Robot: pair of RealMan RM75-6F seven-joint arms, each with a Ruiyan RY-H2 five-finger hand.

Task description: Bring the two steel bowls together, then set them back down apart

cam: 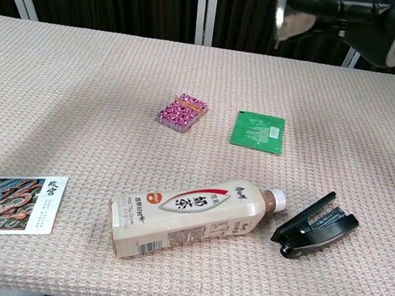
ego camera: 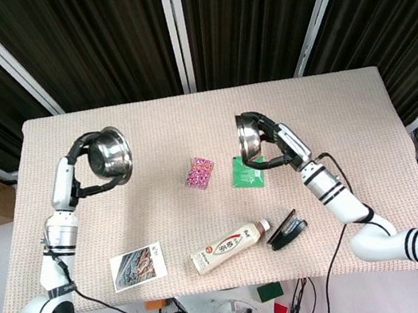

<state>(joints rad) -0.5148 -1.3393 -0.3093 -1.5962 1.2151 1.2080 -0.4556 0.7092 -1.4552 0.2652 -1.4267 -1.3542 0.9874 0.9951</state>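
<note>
Left hand (ego camera: 81, 167) grips one steel bowl (ego camera: 109, 156) aloft at table's left, right hand (ego camera: 278, 144) grips other bowl (ego camera: 249, 137) aloft right of centre; likely light, rigid, slick—rim hold safest.
</note>
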